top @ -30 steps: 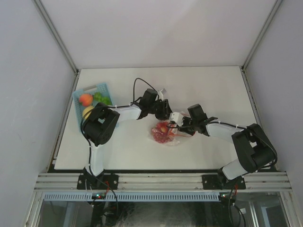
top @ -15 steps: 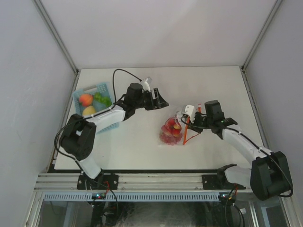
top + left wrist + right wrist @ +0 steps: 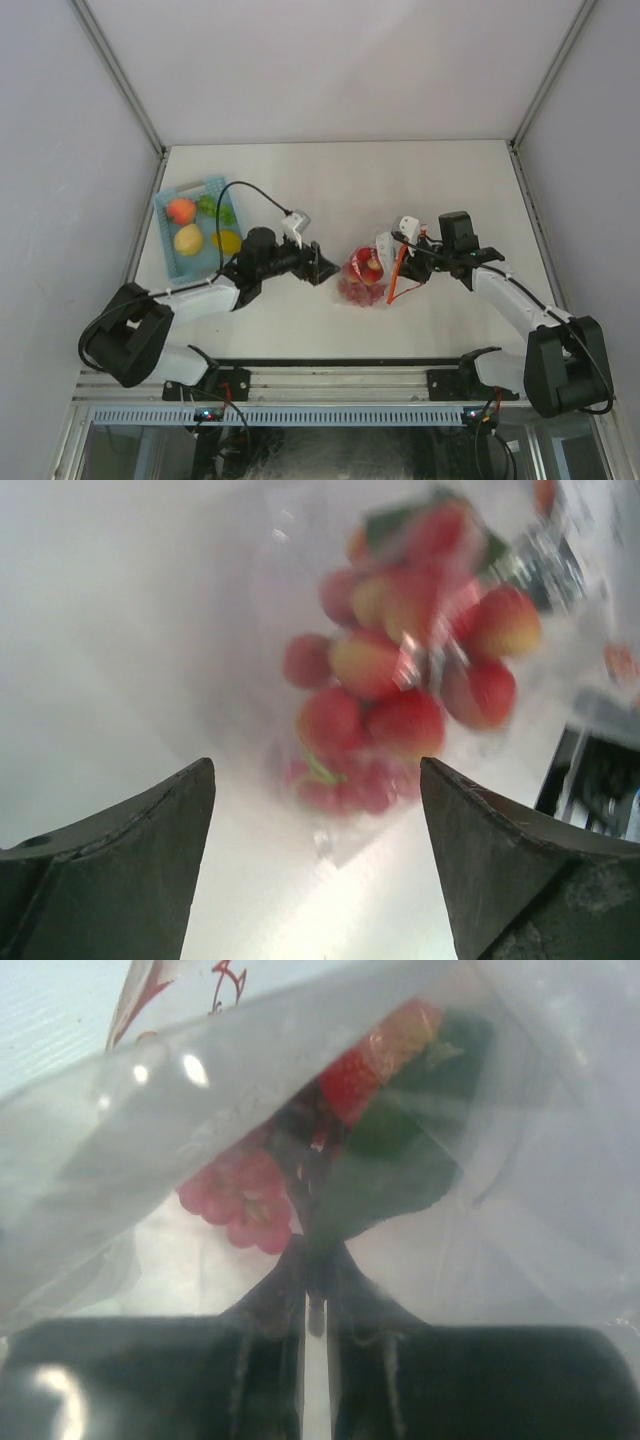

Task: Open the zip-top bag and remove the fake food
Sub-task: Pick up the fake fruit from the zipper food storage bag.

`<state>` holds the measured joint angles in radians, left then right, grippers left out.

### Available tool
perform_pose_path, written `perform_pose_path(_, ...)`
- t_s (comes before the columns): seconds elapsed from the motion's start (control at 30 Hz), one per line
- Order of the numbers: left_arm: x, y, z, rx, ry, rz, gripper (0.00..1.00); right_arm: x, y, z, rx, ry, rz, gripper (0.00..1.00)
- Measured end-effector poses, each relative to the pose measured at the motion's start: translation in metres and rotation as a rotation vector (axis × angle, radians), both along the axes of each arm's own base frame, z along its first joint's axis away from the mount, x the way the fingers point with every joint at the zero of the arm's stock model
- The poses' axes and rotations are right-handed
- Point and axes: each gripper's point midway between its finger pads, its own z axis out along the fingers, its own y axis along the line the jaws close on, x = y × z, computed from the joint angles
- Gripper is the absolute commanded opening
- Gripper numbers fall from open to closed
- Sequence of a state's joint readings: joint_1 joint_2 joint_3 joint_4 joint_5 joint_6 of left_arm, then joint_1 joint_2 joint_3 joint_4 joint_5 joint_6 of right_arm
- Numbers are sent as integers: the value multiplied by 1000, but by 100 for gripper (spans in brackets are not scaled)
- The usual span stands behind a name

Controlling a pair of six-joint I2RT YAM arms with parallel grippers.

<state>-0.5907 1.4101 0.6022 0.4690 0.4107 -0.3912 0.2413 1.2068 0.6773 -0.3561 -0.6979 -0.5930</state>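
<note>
Top view: the bag sits between my grippers, with my left gripper just left of it and my right gripper at its right edge.
Left wrist: my left fingers are spread wide and hold nothing; the food is inside the bag ahead.
Right wrist: my right fingers are clamped on the bag's plastic.

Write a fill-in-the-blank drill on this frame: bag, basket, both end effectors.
The right end effector is ____ on the clear crinkly plastic zip-top bag.
The left end effector stands ____, gripping nothing.
The small plastic fake food pieces inside the bag are mostly ____ in colour.
In the top view, the light-blue slotted plastic basket sits to the ____ of the bag.
Missing words: shut; open; red; left.
</note>
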Motion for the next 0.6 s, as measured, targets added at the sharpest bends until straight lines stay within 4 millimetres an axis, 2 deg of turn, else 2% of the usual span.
perform_pose_path(0.07,-24,-1,-7,29,-82,-76,92,-2,1,-1,9,19,-3,0)
perform_pose_path(0.17,-50,-7,-12,55,-191,-175,93,-3,3,-1,19,29,-2,0)
perform_pose_path(0.23,-56,-10,-13,66,-233,-206,93,-3,4,-1,23,32,0,0)
perform_pose_path(0.37,-57,-18,-23,89,-262,-232,90,-5,6,1,38,37,11,0)
perform_pose_path(0.5,-60,-24,-54,138,-200,-260,74,-6,6,2,49,44,7,0)
perform_pose_path(0.6,-58,-28,-71,166,-158,-272,58,-7,8,4,63,55,5,0)
